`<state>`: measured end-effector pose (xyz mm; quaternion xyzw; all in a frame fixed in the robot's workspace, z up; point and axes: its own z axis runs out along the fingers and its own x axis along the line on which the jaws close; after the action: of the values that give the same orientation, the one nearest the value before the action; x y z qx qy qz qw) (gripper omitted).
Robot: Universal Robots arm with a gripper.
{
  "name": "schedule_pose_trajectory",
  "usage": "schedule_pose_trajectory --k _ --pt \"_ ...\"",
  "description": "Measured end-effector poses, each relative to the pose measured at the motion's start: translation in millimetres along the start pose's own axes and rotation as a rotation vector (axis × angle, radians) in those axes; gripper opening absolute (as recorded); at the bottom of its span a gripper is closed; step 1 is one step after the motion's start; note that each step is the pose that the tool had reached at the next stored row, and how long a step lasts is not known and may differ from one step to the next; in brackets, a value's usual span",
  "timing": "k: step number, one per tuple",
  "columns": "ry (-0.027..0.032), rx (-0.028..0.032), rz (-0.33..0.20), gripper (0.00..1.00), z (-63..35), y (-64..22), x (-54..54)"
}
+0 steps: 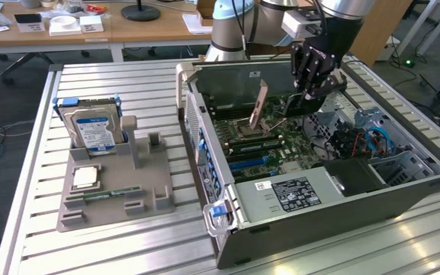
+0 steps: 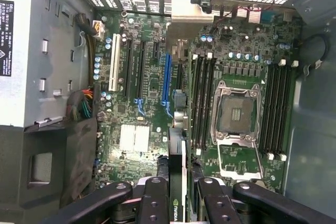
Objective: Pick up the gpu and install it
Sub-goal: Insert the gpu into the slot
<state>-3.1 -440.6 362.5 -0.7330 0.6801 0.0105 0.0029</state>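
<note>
The graphics card (image 2: 177, 156) hangs edge-down in my clenched claw (image 2: 181, 195), just above the board (image 2: 136, 103). If its edge misses the blue slot (image 2: 166, 82) below me, pushing could scrape parts, or its bracket (image 2: 191, 22) could snag the case (image 2: 312, 129).

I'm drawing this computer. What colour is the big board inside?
The motherboard is green; the wrist view shows it best.

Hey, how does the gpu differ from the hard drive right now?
The gpu is a thin card held in the gripper over the motherboard; the hard drive is a boxy unit parked in the grey tray outside the case. The hard drive carries a blue-white label; the gpu looks dark. Both stand on edge.
</note>
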Motion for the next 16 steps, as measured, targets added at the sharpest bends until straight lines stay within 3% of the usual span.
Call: schedule_pose_trajectory --k 6,9,13,16 --pt "0.0002 0.0031 0.0 0.26 2.4 7.1 -0.6" --pt "0.0004 0.0079 0.0 0.26 4.2 12.5 -1.0" --pt "0.0014 0.0199 0.0 0.26 9.5 17.2 -1.3" --pt "0.0018 0.021 0.0 0.26 10.0 18.1 -1.3"
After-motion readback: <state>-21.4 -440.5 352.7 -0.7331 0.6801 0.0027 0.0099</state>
